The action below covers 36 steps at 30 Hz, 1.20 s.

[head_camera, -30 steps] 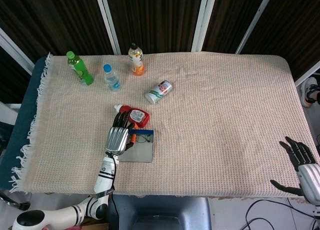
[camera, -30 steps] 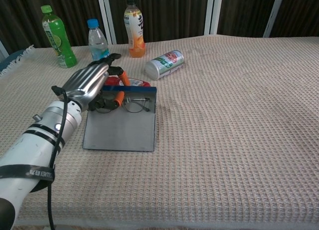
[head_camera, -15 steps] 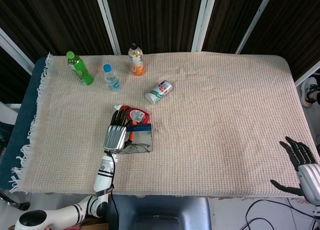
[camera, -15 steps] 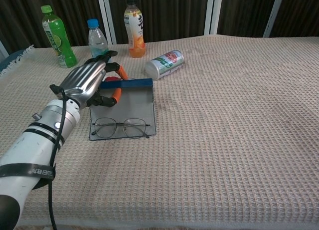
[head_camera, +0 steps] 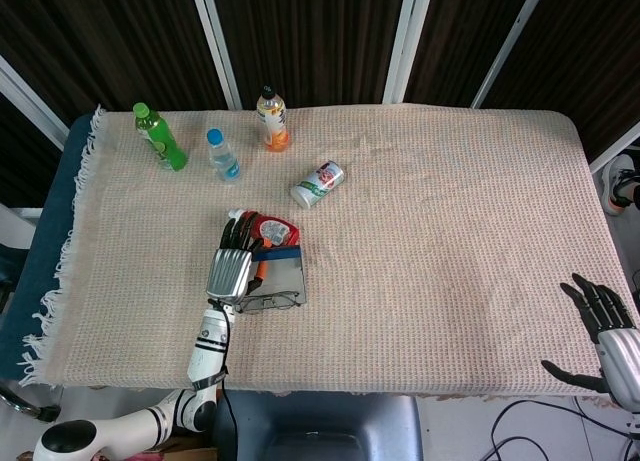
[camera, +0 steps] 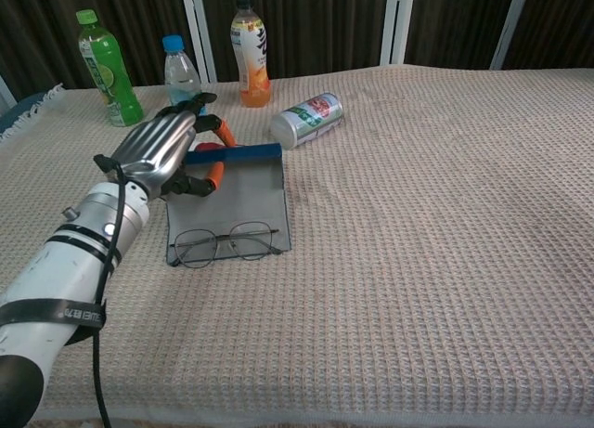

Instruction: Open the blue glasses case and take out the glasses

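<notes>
Tipping the blue glasses case (camera: 232, 201) up by its far blue edge, the left hand (camera: 160, 155) is gripping that edge with its fingers (camera: 215, 174) curled around it, and the glasses (camera: 225, 244) are lying at the case's near lip, lenses partly over the grey inner face and partly on the cloth-covered desk (camera: 427, 224). The right hand (head_camera: 608, 331) is hanging well apart from the case, past the desk's near corner, fingers spread and holding nothing. To do this step well, I judge the left hand is needing to keep the case steady and tilted while the frames slide fully clear, avoiding a sudden drop that could trap them. The red squeeze bottle (head_camera: 272, 229) is lying just behind the case, so the lift is best kept short
</notes>
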{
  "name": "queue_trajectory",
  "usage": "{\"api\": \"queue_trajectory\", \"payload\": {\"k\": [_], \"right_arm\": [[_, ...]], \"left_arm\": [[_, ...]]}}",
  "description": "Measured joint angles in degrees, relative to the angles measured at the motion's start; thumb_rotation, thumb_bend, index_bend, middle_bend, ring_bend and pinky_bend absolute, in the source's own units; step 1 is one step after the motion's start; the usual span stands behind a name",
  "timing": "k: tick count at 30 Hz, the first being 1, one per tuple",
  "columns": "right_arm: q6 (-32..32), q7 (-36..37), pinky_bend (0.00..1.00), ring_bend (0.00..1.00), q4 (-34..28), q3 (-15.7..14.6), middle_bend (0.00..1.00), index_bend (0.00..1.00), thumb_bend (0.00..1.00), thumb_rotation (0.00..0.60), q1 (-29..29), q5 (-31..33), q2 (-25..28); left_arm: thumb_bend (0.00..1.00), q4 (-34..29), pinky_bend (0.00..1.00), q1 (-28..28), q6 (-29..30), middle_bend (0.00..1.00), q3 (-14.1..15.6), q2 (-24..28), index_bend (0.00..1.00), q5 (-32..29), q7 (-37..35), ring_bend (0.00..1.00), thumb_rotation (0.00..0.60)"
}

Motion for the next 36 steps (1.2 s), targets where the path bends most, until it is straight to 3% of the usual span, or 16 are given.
{"api": "queue_trajectory", "payload": {"k": [12,23,31,36], "right_arm": [[0.03,0.02,0.03,0.0,0.06,0.2,0.0,0.0,0.15,0.6,-0.04,0.38,-0.01],[-0.48,-0.96,0.03,0.0,-0.2,0.22,0.0,0.0,0.15,0.6,0.15,0.49,-0.24],[-0.37,-0.95,0.03,0.0,-0.25,0.12,0.0,0.0,0.15,0.6,0.1,0.24,-0.24],[-0.24,-0.66,0.03,0.0,-0.19,0.12,0.0,0.0,0.15,0.6,0.07,0.17,-0.19]], "left_arm": [[0.48,10.72,0.0,-3.53,-2.9,0.0,-6.43,0.07,0.36,-4.74,-0.59,0.0,0.6],[0.48,15.8,0.0,-4.33,-5.84,0.0,-7.82,0.32,0.32,-8.17,-1.68,0.0,0.6],[0.48,14.9,0.0,-3.72,-10.81,0.0,-8.13,1.74,0.13,-12.55,3.79,0.0,0.6],[0.46,10.57,0.0,-2.93,-13.07,0.0,-8.1,3.51,0.05,-15.66,9.13,0.0,0.6]]}}
